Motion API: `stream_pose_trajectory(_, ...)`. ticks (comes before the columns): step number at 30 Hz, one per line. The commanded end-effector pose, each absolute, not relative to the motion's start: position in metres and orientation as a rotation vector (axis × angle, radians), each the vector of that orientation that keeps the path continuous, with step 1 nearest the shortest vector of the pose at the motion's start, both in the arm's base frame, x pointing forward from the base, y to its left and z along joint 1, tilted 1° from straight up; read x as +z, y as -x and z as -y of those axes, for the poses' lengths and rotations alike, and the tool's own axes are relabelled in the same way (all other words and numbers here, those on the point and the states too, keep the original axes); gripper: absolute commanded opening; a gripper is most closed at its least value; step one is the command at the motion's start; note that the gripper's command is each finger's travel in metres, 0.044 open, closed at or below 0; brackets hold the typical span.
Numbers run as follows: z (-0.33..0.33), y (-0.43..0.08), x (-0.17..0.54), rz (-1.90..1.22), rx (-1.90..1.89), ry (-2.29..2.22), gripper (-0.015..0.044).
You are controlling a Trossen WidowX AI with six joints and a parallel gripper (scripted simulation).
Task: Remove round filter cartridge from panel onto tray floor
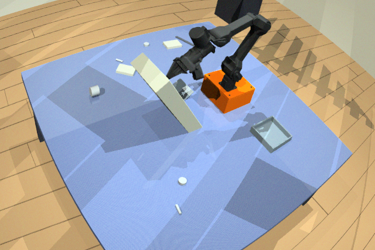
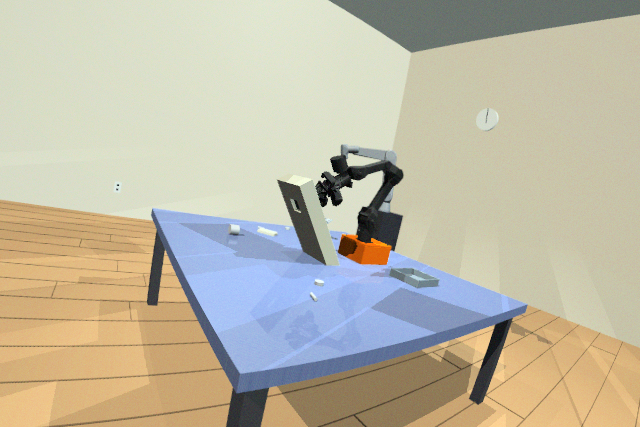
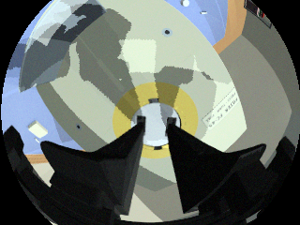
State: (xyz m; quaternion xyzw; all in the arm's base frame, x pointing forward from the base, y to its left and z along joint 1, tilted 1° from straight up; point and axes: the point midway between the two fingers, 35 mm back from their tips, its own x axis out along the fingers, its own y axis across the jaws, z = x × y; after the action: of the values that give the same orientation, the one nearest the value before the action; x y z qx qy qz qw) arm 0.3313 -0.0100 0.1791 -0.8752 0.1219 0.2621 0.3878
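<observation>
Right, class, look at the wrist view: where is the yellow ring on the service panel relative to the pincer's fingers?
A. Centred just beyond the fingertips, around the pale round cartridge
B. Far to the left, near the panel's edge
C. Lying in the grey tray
A: the yellow ring circles the round cartridge just ahead of the pincer, on the service panel.

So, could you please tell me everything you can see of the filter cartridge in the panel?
The filter cartridge shows only in the wrist view: a small, pale grey round face, ringed by a yellow band, set in the cream service panel, which leans on the blue table. The hand points straight at it, its two dark fingers narrowly parted and framing the face. Small dark slots show at the face's rim, but whether the fingertips touch the face cannot be told.
</observation>
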Motion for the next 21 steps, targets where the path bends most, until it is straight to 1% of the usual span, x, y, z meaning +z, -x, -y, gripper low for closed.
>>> stream_pose_trajectory(1, 0.0102, -0.3317, 0.1796, -0.310, 0.666, 2.230, 0.0104)
stream_pose_trajectory(21, 0.0103, -0.3397, 0.1746, -0.310, 0.665, 2.230, 0.0104)
